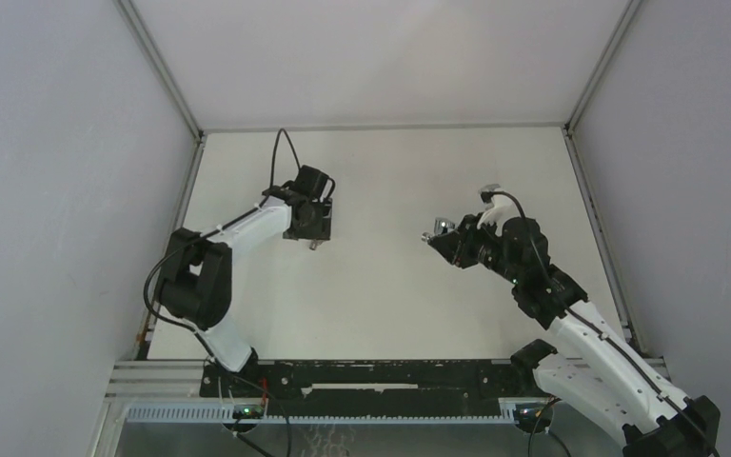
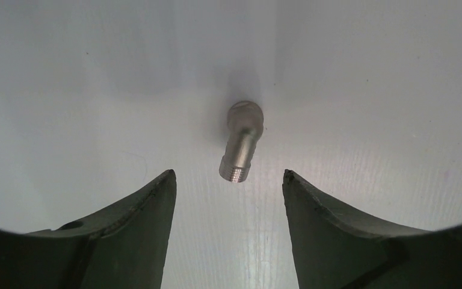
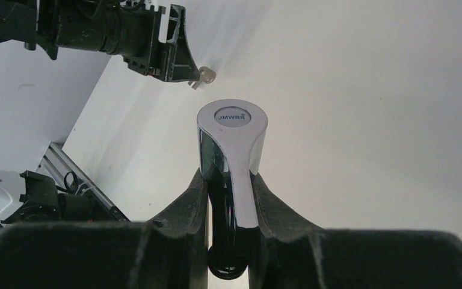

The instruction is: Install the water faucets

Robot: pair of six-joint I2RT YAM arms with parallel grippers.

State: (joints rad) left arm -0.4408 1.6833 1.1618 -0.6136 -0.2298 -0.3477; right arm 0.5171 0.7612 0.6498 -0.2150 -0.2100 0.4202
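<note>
The right gripper (image 3: 229, 176) clamps the chrome faucet lever (image 3: 232, 141), rigid and probably slick. The left gripper (image 2: 227, 173) hangs open before the threaded faucet fitting (image 2: 241, 141), which looks light, prone to roll, and best pinched across its shank.

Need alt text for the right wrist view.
The right hand is shut on a shiny chrome faucet lever, whose round cap, marked JMWRR, faces the camera. Behind it, the left hand is close to a small stubby silver metal cylinder on the white table.
</note>
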